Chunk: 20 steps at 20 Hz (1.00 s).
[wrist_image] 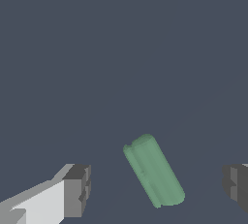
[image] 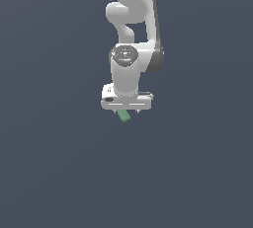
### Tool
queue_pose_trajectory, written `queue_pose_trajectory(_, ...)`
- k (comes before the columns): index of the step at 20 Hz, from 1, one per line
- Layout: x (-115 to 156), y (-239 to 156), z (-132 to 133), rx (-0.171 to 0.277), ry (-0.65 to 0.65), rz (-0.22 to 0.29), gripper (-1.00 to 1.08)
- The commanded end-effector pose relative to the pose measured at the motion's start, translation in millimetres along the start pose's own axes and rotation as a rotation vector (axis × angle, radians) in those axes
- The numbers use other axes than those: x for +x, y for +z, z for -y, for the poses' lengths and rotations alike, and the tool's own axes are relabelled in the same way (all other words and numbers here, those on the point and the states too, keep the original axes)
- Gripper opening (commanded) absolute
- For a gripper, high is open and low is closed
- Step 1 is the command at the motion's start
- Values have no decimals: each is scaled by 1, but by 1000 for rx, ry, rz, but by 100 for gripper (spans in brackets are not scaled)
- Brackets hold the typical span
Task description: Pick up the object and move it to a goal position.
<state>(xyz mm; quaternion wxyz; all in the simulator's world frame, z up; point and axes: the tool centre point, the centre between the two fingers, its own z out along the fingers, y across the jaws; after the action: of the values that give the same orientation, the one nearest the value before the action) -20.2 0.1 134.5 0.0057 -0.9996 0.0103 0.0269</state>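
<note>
The object is a small green oblong block [image: 123,116] lying on the grey floor, partly hidden under my white hand in the exterior view. In the wrist view the block [wrist_image: 154,171] lies at a slant between my two fingers, touching neither. My gripper [image: 127,110] hangs straight down over it and is open. In the wrist view the gripper [wrist_image: 157,186] shows one grey fingertip [wrist_image: 77,190] on one side and the other fingertip [wrist_image: 237,185] on the far side, with wide gaps to the block.
A plain dark grey surface [image: 59,163] fills both views. No goal marker shows.
</note>
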Motion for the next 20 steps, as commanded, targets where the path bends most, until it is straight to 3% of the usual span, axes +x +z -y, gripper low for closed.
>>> queue_pose_trajectory(1, 0, 0, 0, 0, 0, 0, 108)
queue_pose_trajectory(20, -1, 5, -8, 17, -43, -5, 108)
